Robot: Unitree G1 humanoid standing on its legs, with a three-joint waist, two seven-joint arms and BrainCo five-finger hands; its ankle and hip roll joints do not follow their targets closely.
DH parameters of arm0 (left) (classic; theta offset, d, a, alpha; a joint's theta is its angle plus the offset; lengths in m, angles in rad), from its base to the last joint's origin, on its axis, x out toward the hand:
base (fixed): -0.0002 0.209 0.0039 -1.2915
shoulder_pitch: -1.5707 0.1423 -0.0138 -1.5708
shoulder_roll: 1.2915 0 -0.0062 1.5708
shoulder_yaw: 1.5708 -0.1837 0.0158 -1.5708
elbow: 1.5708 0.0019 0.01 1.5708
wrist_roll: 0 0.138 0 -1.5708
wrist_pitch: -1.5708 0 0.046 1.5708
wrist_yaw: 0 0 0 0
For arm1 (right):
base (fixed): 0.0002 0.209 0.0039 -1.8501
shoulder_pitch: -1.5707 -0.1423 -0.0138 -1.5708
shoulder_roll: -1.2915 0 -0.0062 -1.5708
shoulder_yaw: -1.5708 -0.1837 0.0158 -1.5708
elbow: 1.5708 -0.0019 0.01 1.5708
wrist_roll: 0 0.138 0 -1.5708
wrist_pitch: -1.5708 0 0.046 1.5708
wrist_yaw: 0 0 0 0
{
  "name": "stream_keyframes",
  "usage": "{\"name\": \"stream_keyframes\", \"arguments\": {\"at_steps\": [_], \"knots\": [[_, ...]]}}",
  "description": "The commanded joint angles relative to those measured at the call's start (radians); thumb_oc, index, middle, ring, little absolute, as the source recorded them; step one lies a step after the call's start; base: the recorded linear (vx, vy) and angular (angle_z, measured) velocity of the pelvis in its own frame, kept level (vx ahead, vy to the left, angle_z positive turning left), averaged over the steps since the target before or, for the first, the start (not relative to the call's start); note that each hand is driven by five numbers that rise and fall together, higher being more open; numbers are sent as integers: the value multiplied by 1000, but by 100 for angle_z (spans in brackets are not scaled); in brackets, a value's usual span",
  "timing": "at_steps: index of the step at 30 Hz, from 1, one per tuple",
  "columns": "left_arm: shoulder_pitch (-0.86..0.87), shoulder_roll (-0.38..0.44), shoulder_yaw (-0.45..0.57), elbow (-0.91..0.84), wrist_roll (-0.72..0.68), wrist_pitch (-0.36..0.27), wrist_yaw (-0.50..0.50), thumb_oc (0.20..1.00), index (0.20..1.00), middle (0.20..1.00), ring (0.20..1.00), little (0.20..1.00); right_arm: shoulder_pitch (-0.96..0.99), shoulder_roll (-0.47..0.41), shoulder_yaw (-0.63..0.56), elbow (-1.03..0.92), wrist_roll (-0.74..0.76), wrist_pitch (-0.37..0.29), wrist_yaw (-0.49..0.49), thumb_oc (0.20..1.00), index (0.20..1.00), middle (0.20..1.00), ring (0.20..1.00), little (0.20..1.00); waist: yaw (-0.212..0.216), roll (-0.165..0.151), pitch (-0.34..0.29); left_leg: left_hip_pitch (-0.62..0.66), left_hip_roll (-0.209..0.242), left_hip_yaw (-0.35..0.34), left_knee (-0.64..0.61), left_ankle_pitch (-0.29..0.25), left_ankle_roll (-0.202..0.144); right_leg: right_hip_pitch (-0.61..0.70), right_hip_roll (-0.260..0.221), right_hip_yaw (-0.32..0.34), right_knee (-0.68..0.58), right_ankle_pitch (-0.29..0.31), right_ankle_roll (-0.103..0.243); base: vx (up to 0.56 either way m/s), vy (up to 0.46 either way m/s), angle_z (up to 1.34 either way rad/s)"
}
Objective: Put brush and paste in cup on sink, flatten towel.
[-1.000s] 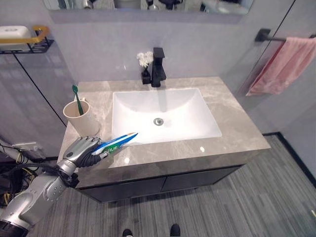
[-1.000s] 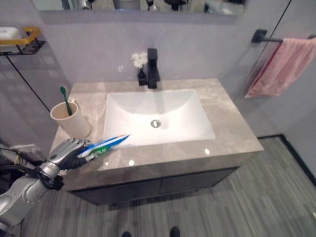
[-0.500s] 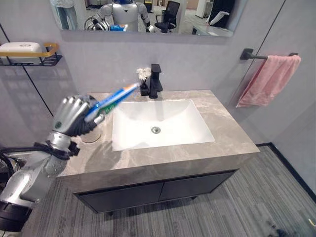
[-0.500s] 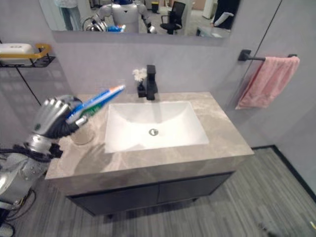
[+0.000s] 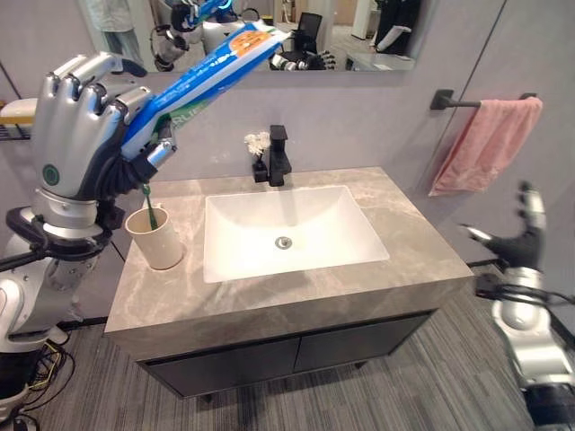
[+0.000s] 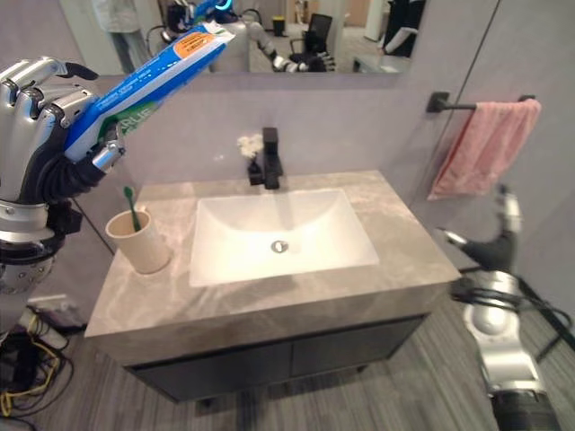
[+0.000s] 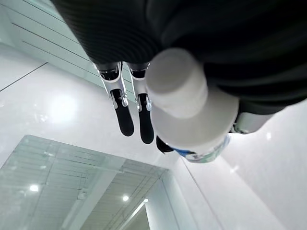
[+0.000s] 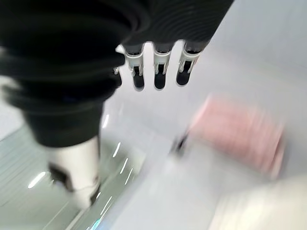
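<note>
Left hand (image 5: 76, 135): raised high over counter's left end, fingers wrapped round toothpaste tube (image 5: 202, 72), white cap end at palm, tube slanting up across mirror (image 6: 296, 36). Below: cup (image 5: 155, 238) upright on counter (image 5: 359, 287), green toothbrush (image 5: 149, 205) inside. Centre: white sink (image 5: 287, 224), black faucet (image 5: 278, 154). Pink towel (image 5: 483, 144) bunched on wall bar. Right hand (image 5: 521, 238): beside counter's right edge, fingers straight, empty.

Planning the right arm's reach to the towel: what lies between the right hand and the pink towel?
Nothing: in the left eye view the right hand, fingers straight, hangs below the pink towel on its rail, with only bare grey wall between them.
</note>
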Motion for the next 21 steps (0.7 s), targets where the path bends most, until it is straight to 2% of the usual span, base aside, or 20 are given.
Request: {"name": "stream_keyframes", "arguments": {"at_steps": [1, 2, 5, 8, 16, 21], "knots": [[-96, -2, 6, -13, -73, -2, 1, 200, 200, 200, 200, 200, -115, -20, 14, -54, 160, -70, 111, 1000, 1000, 1000, 1000, 1000, 32, -21, -13, 29, 42, 4, 11, -23, -47, 0, -71, -54, 16, 55, 76, 0, 0, 0], [-72, -27, -1, -43, -95, -18, -19, 200, 200, 200, 200, 200, -196, 44, 108, -118, 280, -88, 185, 1000, 1000, 1000, 1000, 1000, 60, -21, -8, 38, 42, 0, 11, -30, -45, 9, -72, -57, 17, 46, 76, -7, 1, 7], [-7, -62, 22, -82, -121, -38, -44, 200, 200, 200, 200, 200, -311, 186, 238, -166, 466, -102, 285, 1000, 1000, 1000, 1000, 1000, 100, -18, 5, 46, 37, -2, 11, -27, -39, 20, -79, -66, 15, 45, 70, 4, 7, 2], [29, -81, 23, -94, -150, -67, -64, 200, 200, 200, 200, 200, -371, 258, 310, -186, 566, -97, 351, 1000, 1000, 1000, 1000, 1000, 135, -18, 9, 49, 34, -12, 11, -27, -35, 33, -89, -81, 14, 40, 68, 10, 7, 4], [71, -117, 0, -120, -220, -115, -102, 200, 200, 200, 200, 200, -456, 287, 369, -206, 624, -94, 390, 1000, 1000, 1000, 1000, 1000, 175, -24, 10, 43, 23, -47, 11, -24, -32, 58, -97, -120, 15, 34, 62, 21, 3, 23], [60, -98, -40, -125, -252, -133, -138, 200, 200, 200, 200, 200, -518, 278, 403, -173, 618, -84, 397, 1000, 1000, 1000, 1000, 1000, 182, -31, 5, 41, 21, -53, 11, -23, -31, 59, -100, -128, 14, 37, 63, 3, -1, 2]]}}
